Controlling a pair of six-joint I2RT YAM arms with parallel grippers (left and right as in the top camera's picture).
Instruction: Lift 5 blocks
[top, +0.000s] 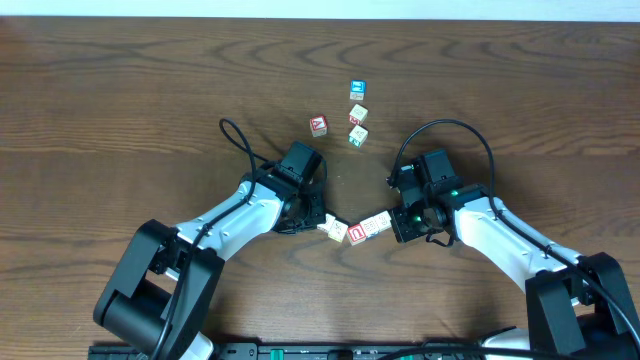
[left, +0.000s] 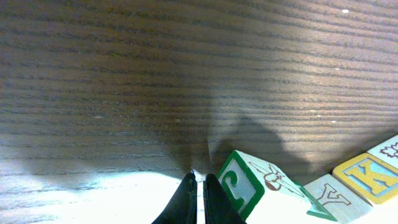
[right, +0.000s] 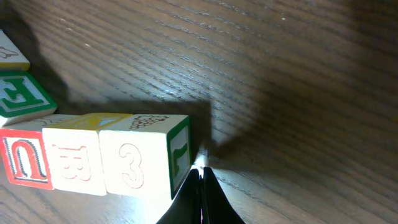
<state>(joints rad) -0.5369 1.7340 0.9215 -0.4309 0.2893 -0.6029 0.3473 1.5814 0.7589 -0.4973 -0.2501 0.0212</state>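
The left arm (top: 235, 212) and the right arm (top: 500, 228) both reach in low over the counter (top: 120, 100). Their elbows are bent and their tips point down at the wood. The left pincer (left: 197, 198) is clenched tight on nothing, with its tip down near the wood. Just to its right sits a green-edged block (left: 245, 186), one end of the blocks (top: 353, 230). The right pincer (right: 201, 193) is squeezed closed and empty too. Just to its left is the "3" block (right: 140, 163), and the tip looks to touch it. The blocks make a short row between the two pincers. A red "A" cube (top: 318, 125) and three more cubes (top: 357, 113) sit well beyond both pincers.
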